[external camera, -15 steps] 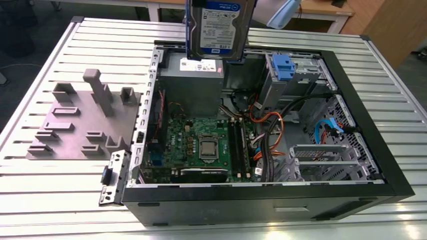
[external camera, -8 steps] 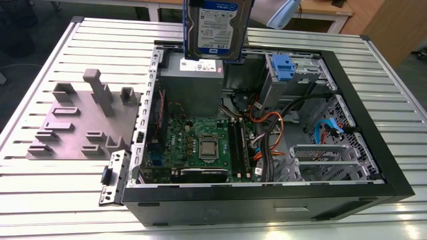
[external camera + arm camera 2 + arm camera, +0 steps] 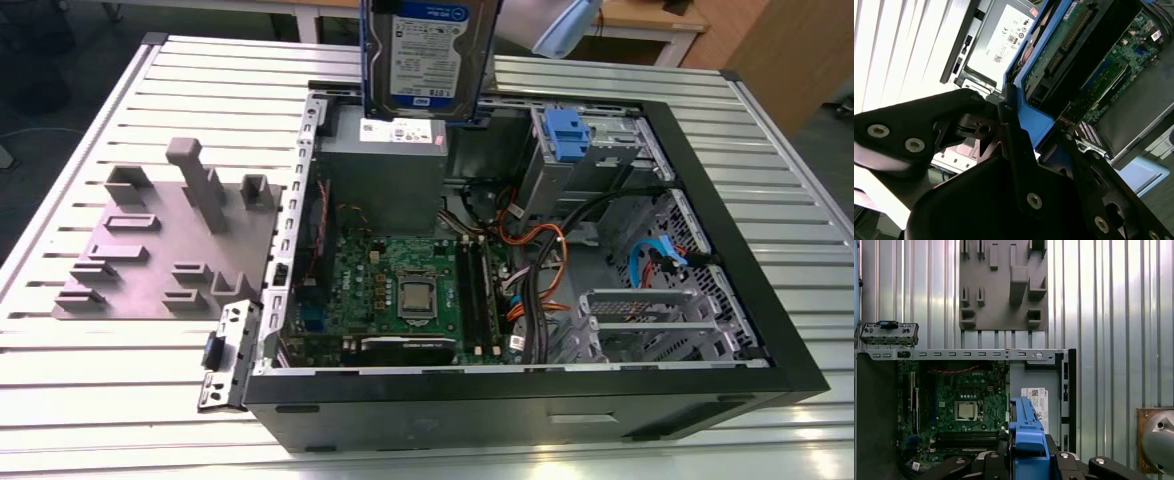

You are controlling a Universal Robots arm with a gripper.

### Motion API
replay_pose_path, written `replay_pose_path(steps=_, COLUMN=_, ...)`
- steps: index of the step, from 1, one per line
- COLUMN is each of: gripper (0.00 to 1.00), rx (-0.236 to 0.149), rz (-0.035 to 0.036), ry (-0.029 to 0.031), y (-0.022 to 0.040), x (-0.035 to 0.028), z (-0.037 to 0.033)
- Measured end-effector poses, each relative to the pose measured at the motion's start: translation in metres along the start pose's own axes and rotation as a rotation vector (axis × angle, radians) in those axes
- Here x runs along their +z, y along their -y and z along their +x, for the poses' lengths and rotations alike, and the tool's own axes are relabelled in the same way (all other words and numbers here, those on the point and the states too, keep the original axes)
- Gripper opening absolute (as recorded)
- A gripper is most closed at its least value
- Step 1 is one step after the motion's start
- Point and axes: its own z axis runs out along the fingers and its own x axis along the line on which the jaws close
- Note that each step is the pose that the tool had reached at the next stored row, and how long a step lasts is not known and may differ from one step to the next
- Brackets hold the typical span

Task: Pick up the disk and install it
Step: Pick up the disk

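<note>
**Disk in transit.** The disk (image 3: pixel 427 55) hangs upright above the open case (image 3: pixel 747 300), over the grey power supply (image 3: pixel 387 165) and well clear of the board (image 3: pixel 400 290). In both wrist views the gripper (image 3: pixel 1029 456) has its jaws closed on the blue frame (image 3: pixel 1026 430) at the disk's edge. The drive cage (image 3: pixel 587 170), with its blue latch (image 3: pixel 567 135), stands near, toward the exterior view's right. By judgement, a good carry needs the disk square to the cage, a firm grip on the frame alone, and the lower edge clear of the cables (image 3: pixel 534 245).
</note>
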Motion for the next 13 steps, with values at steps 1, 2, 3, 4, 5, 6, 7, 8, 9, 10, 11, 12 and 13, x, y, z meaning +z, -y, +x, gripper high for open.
replay_pose_path(steps=1, gripper=0.37, rx=0.000, rz=0.0000, ry=0.0000, y=-0.0010, x=0.0000, z=0.0000)
replay_pose_path(steps=2, gripper=0.37, rx=0.000, rz=-0.0001, ry=-0.0001, y=-0.0003, x=0.0000, z=0.0000)
replay_pose_path(steps=3, gripper=0.37, rx=0.000, rz=-0.0001, ry=0.0000, y=0.0005, x=0.0001, z=0.0000)
replay_pose_path(steps=4, gripper=0.37, rx=0.000, rz=0.0000, ry=0.0000, y=0.0015, x=0.0001, z=0.0000)
replay_pose_path(steps=5, gripper=0.37, rx=0.000, rz=0.0000, ry=0.0000, y=0.0022, x=0.0001, z=0.0000)
replay_pose_path(steps=6, gripper=0.37, rx=0.000, rz=0.0000, ry=0.0000, y=0.0030, x=0.0001, z=0.0000)
replay_pose_path(steps=7, gripper=0.37, rx=0.000, rz=0.0000, ry=0.0000, y=0.0037, x=0.0001, z=-0.0001)
replay_pose_path(steps=8, gripper=0.37, rx=0.000, rz=0.0001, ry=0.0001, y=0.0045, x=0.0002, z=-0.0001)
replay_pose_path(steps=9, gripper=0.37, rx=0.000, rz=0.0000, ry=0.0000, y=0.0052, x=0.0002, z=-0.0001)
replay_pose_path(steps=10, gripper=0.37, rx=0.000, rz=-0.0001, ry=-0.0001, y=0.0060, x=0.0002, z=-0.0001)
replay_pose_path(steps=11, gripper=0.37, rx=0.000, rz=0.0002, ry=0.0001, y=0.0067, x=0.0002, z=-0.0001)
replay_pose_path(steps=12, gripper=0.37, rx=0.000, rz=0.0002, ry=0.0001, y=0.0066, x=0.0002, z=0.0015)
replay_pose_path(steps=13, gripper=0.37, rx=0.000, rz=0.0002, ry=0.0000, y=0.0067, x=0.0003, z=0.0032)
